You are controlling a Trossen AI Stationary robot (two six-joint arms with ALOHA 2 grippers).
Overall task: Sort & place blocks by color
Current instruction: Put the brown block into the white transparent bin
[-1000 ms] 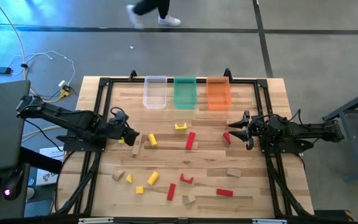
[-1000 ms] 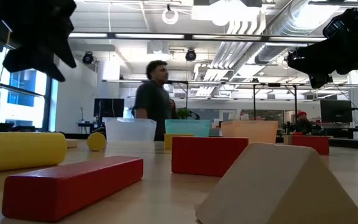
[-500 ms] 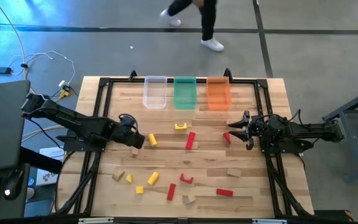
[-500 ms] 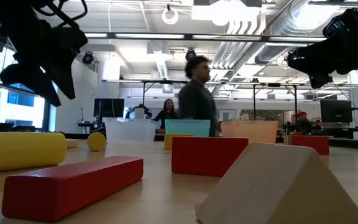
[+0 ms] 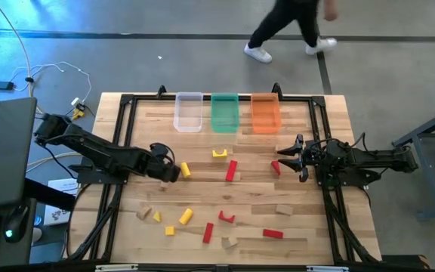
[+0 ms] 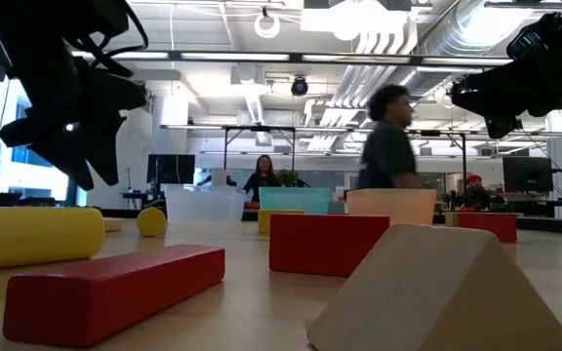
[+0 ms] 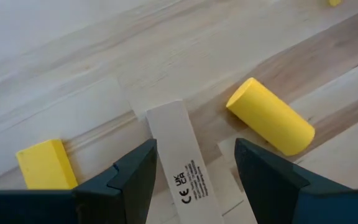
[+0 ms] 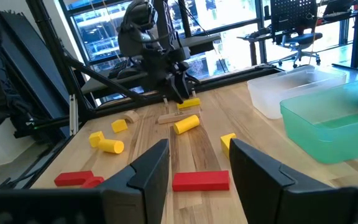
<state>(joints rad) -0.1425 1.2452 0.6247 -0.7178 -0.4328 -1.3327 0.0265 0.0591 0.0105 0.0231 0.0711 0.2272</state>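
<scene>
Red, yellow and tan wooden blocks lie scattered flat on the table. My left gripper (image 5: 169, 172) is open and hovers over a tan bar (image 7: 180, 163) with a printed label. Its fingers stand on either side of the bar's near end, above the table in the low view (image 6: 71, 146). A yellow cylinder (image 7: 271, 117) and a yellow block (image 7: 42, 165) lie beside the bar. My right gripper (image 5: 289, 157) is open and waits in the air near a red block (image 5: 276, 167) at the table's right side.
Clear (image 5: 188, 112), green (image 5: 224, 112) and orange (image 5: 265, 112) bins stand in a row at the far edge. A yellow arch (image 5: 219, 153) and a red bar (image 5: 231, 170) lie mid-table, more blocks toward the near edge. A person (image 5: 289, 26) walks past beyond the far edge.
My left gripper has come down lower over the tan bar. The blocks and my right arm have stayed still. The person beyond the far edge has walked from left to right.
</scene>
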